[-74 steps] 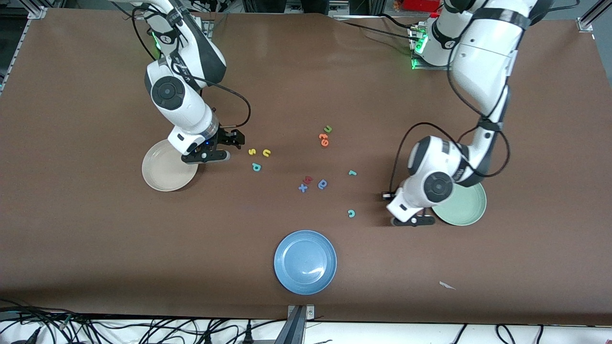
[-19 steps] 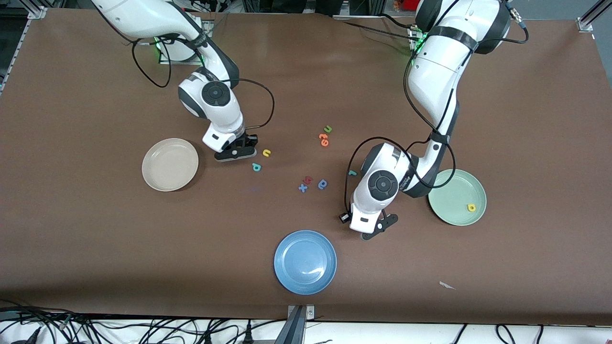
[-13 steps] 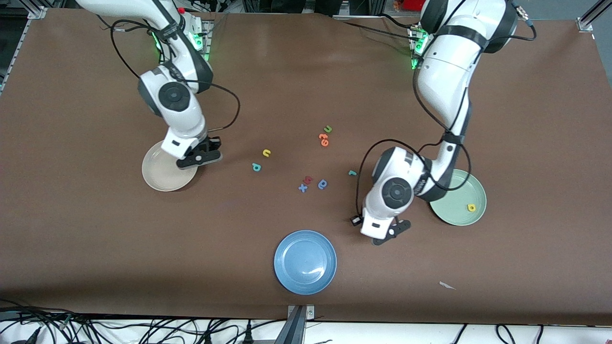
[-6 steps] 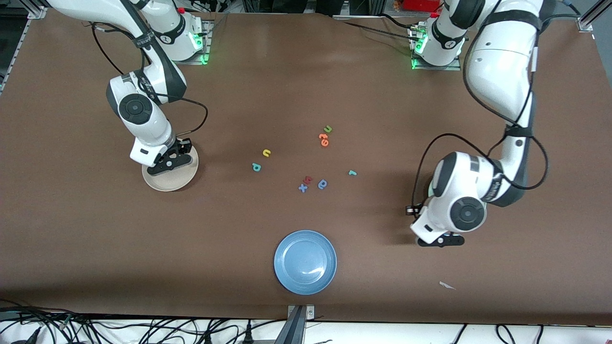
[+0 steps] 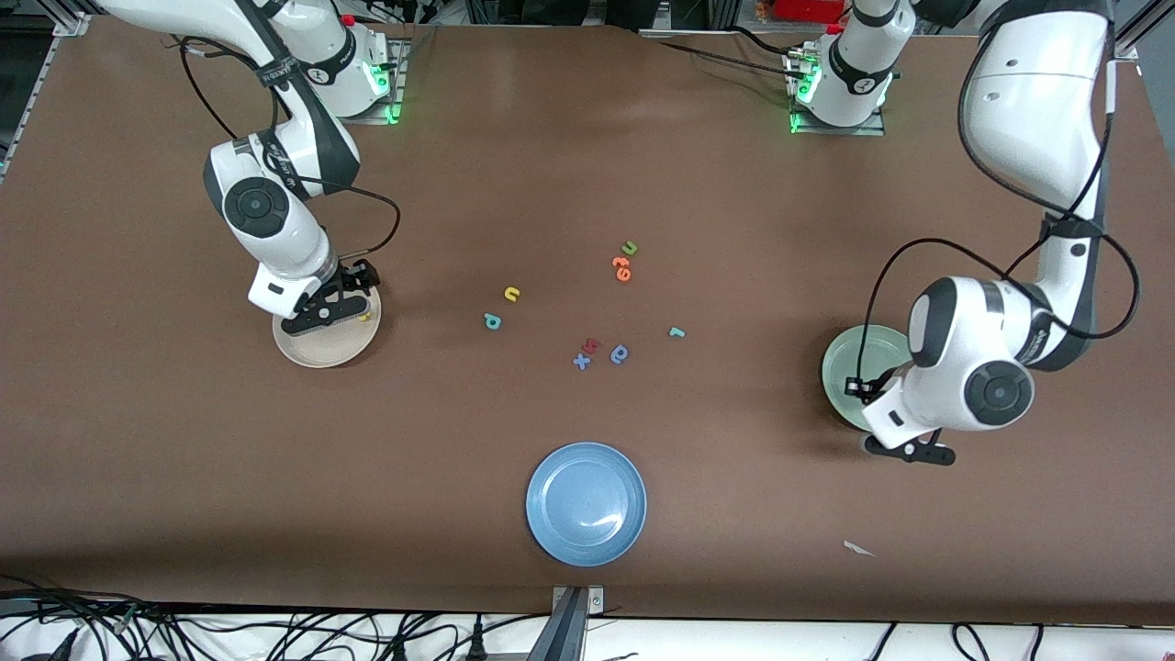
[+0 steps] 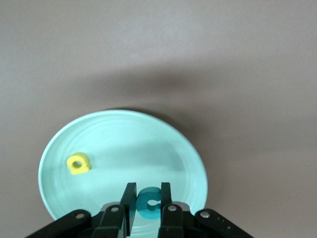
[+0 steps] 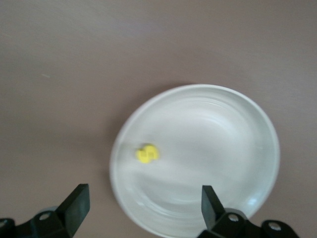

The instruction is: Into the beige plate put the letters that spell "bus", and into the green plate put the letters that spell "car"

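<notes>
Two plates are being filled, one at each arm's end of the table. Over the beige plate (image 5: pixel 321 344), toward the right arm's end, hangs the right gripper (image 5: pixel 323 312) with its fingers (image 7: pixel 74 206) spread wide apart and nothing between them; the yellow s (image 7: pixel 147 153) lies inside that plate near its rim, free of the gripper. Over the green plate (image 5: pixel 858 363), toward the left arm's end, hangs the left gripper (image 6: pixel 147 203), its fingers (image 6: pixel 130 198) pressed against both sides of the teal c (image 6: pixel 150 203), which it holds well above the plate's floor near the rim. The yellow a (image 6: pixel 79 164) already lies in the green plate, apart from the held letter. The other task letters lie on the bare brown table (image 5: pixel 587 165) between the two plates: the yellow u (image 5: pixel 512 294) with the teal b (image 5: pixel 492 320) just beside it and nearer to the front camera, both toward the beige plate, and the small teal r (image 5: pixel 677 332) alone toward the green plate. Between them sit a blue x (image 5: pixel 581 361), a red letter (image 5: pixel 592 346) touching it and a darker blue round letter (image 5: pixel 620 353); farther from the camera lie the orange letters (image 5: pixel 621 268) and a green u (image 5: pixel 630 248). Nearest the front camera stands the blue plate (image 5: pixel 586 503).
</notes>
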Tool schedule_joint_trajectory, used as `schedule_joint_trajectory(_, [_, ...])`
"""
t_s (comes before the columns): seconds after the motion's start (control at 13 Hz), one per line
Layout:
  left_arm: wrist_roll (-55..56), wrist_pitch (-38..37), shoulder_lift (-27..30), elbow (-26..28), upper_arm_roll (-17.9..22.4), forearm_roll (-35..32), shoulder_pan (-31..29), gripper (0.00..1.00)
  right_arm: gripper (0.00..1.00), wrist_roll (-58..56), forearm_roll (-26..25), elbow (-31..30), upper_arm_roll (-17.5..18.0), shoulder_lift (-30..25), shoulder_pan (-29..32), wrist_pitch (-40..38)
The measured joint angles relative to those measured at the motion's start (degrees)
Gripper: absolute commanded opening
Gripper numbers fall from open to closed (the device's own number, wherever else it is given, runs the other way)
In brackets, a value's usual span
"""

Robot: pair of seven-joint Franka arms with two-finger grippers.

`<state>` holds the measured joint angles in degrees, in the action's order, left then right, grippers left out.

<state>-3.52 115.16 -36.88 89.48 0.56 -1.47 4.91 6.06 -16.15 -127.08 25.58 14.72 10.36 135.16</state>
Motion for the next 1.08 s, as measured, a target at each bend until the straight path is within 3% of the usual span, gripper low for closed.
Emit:
schedule_joint_trajectory(0.08, [-0.4,3.2,2.7,5.0,0.0,0.0,-0.3,0.19,1.00,0.6,1.8,0.5,1.1,0.0,-0.1,-0.3])
schedule_joint_trajectory(0.15, [-0.7,6.4,4.9,9.7,0.0,0.0,-0.5,0.79,1.00,2.3,2.7,0.8,2.2,0.2,-0.4,-0.4])
schedule_joint_trajectory(0.23, [-0.8,10.1,6.8,13.9,0.0,0.0,-0.5,1.00,1.00,5.2,3.0,1.3,3.4,0.8,-0.9,-0.4])
schedule_joint_trajectory(0.39, [-0.9,15.0,8.6,18.9,-0.1,0.0,-0.5,1.00,1.00,11.3,3.0,3.0,4.7,2.8,-3.6,-0.4])
schedule_joint_trajectory(0.46, [-0.7,15.6,8.8,18.6,-0.4,0.0,-0.5,1.00,1.00,13.5,3.0,4.3,4.9,4.2,-5.5,-0.4])
schedule_joint_trajectory(0.77, [9.2,13.6,8.4,13.9,-3.6,0.0,0.9,1.00,1.00,19.3,1.7,7.1,4.9,10.8,-10.7,5.8])
schedule_joint_trajectory(1.08, [32.0,13.6,2.5,8.0,-5.5,0.2,11.0,1.00,0.99,25.7,-5.0,7.5,4.8,16.4,-11.2,12.3])
